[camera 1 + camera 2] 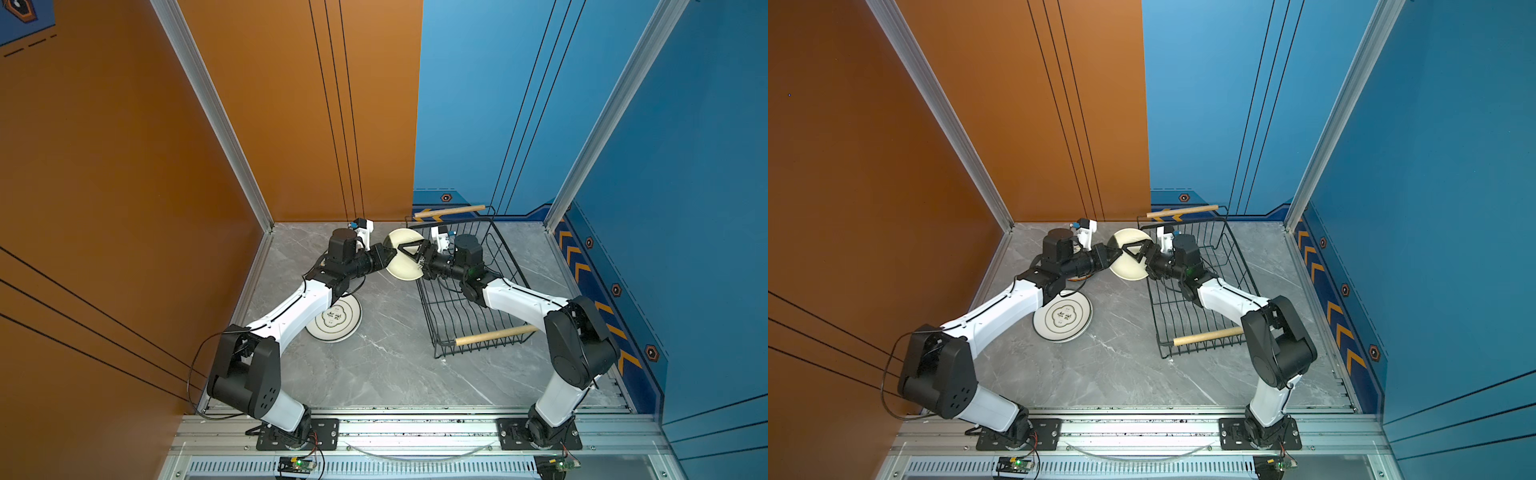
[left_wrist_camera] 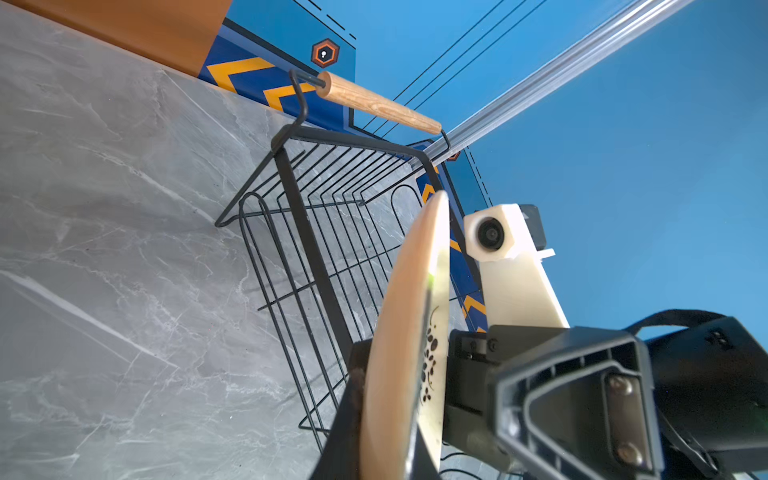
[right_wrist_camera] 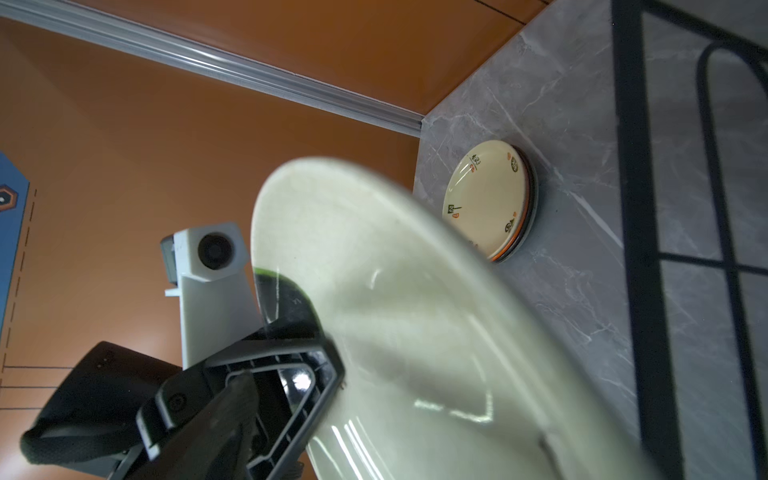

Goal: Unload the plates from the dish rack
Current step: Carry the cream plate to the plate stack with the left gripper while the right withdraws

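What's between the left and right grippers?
The cream plate, clamped at its edge by the left gripper, right gripper facing it. Clear in both top views.

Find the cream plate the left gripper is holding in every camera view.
Top view: cream plate at centre, just left of the dish rack's far end.
Top view: same place.
Left wrist: edge-on, close, in front of the rack.
Right wrist: large, close, blurred.
Shared landmark: the black wire rack.
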Robot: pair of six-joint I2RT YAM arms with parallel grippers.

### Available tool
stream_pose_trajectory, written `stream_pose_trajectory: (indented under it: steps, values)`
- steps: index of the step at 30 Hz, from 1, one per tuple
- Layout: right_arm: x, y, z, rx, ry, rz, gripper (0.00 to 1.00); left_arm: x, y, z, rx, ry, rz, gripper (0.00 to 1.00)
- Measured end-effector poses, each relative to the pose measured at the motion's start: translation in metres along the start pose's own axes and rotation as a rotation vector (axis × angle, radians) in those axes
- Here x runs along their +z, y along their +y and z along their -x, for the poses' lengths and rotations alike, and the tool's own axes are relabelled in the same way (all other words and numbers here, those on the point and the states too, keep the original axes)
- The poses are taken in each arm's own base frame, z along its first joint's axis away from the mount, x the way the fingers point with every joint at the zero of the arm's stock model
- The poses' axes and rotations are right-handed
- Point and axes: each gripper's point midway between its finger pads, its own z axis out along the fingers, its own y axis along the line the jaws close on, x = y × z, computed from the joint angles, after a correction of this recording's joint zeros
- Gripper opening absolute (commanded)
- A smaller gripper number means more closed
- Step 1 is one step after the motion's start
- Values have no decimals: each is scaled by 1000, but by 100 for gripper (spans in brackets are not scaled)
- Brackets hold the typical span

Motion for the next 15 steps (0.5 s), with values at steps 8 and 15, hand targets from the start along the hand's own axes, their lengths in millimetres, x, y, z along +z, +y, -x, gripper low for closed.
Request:
stream_pose_trajectory:
  steps: [8, 15]
  values:
    - [-20, -12, 23, -90, -39, -185, 100, -33, 21, 21, -17, -37, 72, 0]
    - [-66, -2, 59, -393, -137, -578, 100, -78, 79, 46, -88, -95, 288, 0]
